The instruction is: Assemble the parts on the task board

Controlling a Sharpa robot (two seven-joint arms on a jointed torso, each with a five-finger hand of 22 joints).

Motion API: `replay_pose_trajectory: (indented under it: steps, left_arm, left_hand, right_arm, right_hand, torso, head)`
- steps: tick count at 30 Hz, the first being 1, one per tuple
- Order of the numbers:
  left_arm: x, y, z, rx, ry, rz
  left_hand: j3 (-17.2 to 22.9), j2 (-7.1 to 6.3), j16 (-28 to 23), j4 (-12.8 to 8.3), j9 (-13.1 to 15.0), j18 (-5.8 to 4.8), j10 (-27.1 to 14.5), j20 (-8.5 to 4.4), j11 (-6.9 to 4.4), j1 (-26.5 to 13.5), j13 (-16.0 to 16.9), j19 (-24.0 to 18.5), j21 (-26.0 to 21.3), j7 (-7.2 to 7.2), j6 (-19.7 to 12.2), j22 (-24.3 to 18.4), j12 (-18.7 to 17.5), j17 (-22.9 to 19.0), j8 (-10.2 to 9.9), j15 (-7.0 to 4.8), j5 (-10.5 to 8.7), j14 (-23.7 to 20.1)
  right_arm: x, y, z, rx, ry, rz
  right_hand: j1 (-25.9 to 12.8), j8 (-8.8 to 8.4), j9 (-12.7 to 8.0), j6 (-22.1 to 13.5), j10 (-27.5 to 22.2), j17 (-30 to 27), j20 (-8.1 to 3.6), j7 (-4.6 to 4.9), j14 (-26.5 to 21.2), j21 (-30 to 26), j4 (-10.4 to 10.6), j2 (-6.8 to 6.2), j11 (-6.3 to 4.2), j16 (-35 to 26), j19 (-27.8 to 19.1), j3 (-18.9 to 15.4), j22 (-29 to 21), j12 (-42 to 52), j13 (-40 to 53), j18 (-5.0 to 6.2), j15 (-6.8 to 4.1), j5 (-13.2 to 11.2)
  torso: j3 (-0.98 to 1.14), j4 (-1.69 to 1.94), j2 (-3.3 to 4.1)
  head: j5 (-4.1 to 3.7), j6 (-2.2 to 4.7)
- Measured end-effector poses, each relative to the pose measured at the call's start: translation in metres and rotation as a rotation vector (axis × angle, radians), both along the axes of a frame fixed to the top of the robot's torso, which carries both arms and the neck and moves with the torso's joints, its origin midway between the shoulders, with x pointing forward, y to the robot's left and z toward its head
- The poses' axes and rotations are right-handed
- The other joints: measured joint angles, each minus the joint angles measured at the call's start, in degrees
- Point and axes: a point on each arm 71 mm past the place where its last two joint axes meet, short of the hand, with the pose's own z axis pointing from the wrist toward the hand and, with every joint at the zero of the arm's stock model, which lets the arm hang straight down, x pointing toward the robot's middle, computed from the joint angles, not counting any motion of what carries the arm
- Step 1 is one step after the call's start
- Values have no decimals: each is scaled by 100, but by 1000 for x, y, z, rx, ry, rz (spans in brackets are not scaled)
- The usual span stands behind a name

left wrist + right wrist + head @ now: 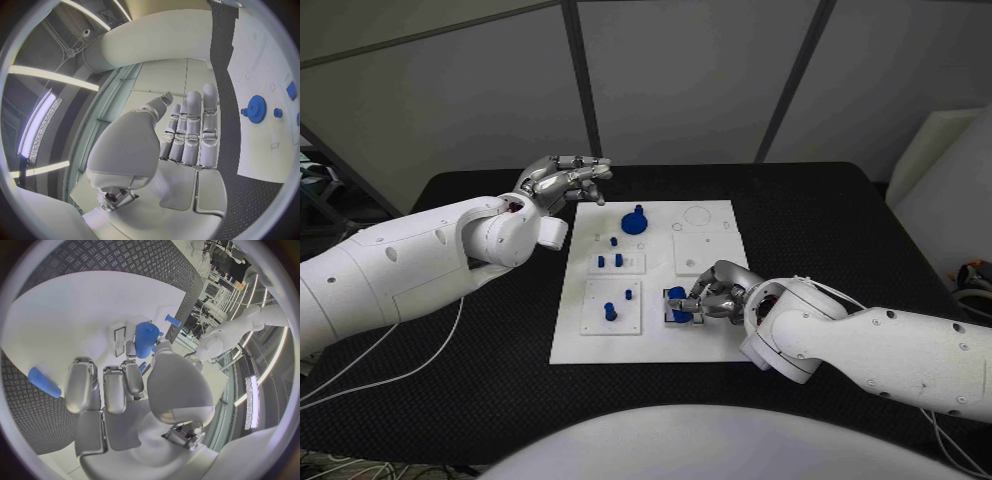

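Your right hand [708, 293] pinching a blue part [678, 303] at the near right of the task board [711, 345], your left hand [564, 181] hovering empty off the board's far left corner, fingers loosely curled, blue gear [635, 221] sitting near it.

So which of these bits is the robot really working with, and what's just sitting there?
Part of the job:
- white task board
- blue gear on the board's far end
- small blue pegs standing in the board
- blue part under the right hand
- left hand, raised beside the board's far corner

Just there:
- black table
- white cables on the table
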Motion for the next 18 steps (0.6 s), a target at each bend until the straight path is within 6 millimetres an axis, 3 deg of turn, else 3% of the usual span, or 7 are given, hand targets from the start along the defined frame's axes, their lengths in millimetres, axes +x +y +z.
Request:
replay_pose_trajectory:
  steps: [4, 6, 9, 14, 18]
  left_arm:
    - [0, 0, 0, 0, 0, 0]
    - [0, 0, 0, 0, 0, 0]
    - [0, 0, 0, 0, 1, 0]
    - [0, 0, 0, 0, 2, -1]
    - [0, 0, 0, 0, 2, -2]
  left_hand:
    - [0, 0, 0, 0, 0, 1, 0, 0, 0, 0, 0, 0, 0, 0, 0, 0, 0, 0, 0, 0, 0, 0]
    - [0, 0, 0, 0, 0, 0, 0, 0, 0, 0, -3, 0, 0, 0, 0, 0, 0, 0, 0, 0, 0, 0]
    - [0, 0, 0, 0, 0, 0, 0, 0, 0, 0, -5, 0, 0, 0, 0, 0, 0, 0, 0, 0, 0, 0]
    - [0, 0, 0, 0, 0, 0, 0, 0, 0, 0, -5, 0, 0, 0, 0, 0, 0, 0, 0, 0, 0, 0]
    - [0, 0, 0, 0, 0, 1, 0, 0, 0, 0, -5, 0, 0, 0, 0, 0, 0, 1, 0, 0, 0, 0]
  right_arm:
    - [1, 0, 0, -5, -2, 0]
    - [1, 0, -1, -8, -4, 0]
    - [1, 0, -1, -11, -7, 0]
    - [1, 2, 0, -11, -14, 4]
    - [0, 4, 1, -8, -25, 12]
  right_hand:
    - [-98, 47, 21, -33, -1, 0, 0, 32, 0, 0, 6, -26, -1, -14, 0, -69, -7, -23, -8, -1, 0, -273]
    - [-219, 82, 41, -74, -21, 0, 0, 31, 0, 0, 26, -84, -21, -29, 0, -105, -10, -41, -12, 0, 0, -683]
    - [-373, 122, 67, -106, -21, 5, 0, 40, 0, 0, 26, -181, -21, -29, 0, -105, -16, -45, -14, 0, 0, -1053]
    - [-783, 194, 99, -159, -21, 4, 0, 28, 0, 0, 65, -588, -20, -29, 0, 44, -16, -64, -13, 0, 0, -1600]
    - [-1056, 245, 124, -159, -21, 4, 0, 28, 0, 0, 71, -699, -20, -29, 0, 117, -16, -66, -13, 0, 0, -1745]
  torso:
    - [0, -1, 0]
    - [0, -2, 1]
    - [0, -4, 2]
    - [0, -7, 1]
    - [0, -7, 1]
  head:
    - [8, -3]
    - [8, -3]
    - [9, -3]
    - [15, -7]
    - [18, -7]
